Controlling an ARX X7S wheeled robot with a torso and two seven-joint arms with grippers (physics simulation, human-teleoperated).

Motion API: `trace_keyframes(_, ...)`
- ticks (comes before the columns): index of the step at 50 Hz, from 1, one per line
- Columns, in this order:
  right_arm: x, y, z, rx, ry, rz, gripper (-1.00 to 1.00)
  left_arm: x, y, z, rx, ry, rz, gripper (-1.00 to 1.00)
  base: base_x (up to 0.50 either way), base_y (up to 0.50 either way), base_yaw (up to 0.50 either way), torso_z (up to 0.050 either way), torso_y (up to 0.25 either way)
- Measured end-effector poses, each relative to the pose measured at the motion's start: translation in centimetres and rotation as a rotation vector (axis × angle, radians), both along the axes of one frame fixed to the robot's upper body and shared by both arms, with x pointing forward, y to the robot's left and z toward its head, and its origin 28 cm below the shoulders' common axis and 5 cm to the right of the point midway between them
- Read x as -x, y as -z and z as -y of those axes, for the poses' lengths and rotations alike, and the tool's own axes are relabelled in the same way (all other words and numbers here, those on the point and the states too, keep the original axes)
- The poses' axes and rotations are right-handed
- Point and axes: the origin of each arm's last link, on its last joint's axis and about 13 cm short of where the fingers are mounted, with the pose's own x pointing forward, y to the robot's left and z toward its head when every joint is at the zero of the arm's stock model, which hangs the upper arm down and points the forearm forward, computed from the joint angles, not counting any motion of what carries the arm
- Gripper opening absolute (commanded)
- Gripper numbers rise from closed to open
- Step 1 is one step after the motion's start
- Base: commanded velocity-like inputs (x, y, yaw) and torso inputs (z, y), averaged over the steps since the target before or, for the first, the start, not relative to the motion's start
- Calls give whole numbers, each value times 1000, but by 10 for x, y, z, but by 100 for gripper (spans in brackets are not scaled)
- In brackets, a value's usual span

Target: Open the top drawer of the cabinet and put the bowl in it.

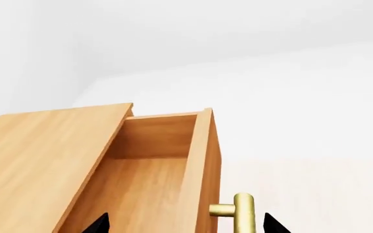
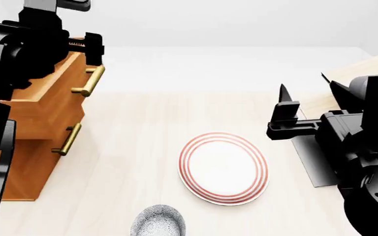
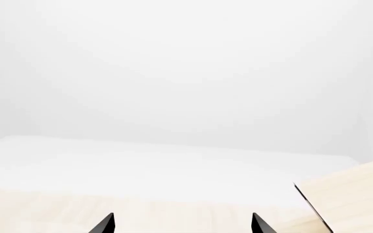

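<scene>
Left wrist view: orange-brown wooden top drawer (image 1: 154,165) pulled out of the orange-brown wooden cabinet (image 1: 37,160); left gripper (image 1: 183,224) fingertips apart, cropped at frame bottom.

Head view: grey-white speckled bowl (image 2: 158,221) cut off at bottom centre.

Right wrist view: right gripper (image 3: 183,224) tips apart, holding nothing.

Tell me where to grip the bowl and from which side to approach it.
Grip the bowl by its rim, coming down from above: it sits upright on the floor, mouth up, too round for a side pinch. One finger inside, one outside. The right gripper looks the freer; the plate lies close by.
</scene>
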Motion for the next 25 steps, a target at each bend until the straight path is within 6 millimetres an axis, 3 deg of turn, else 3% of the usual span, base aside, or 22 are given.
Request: trace_keyframes(25, -3, 2, -1, -2, -1, -8, 100, -6, 40, -4, 22, 9, -130, 100, 0, 0, 0, 0, 0)
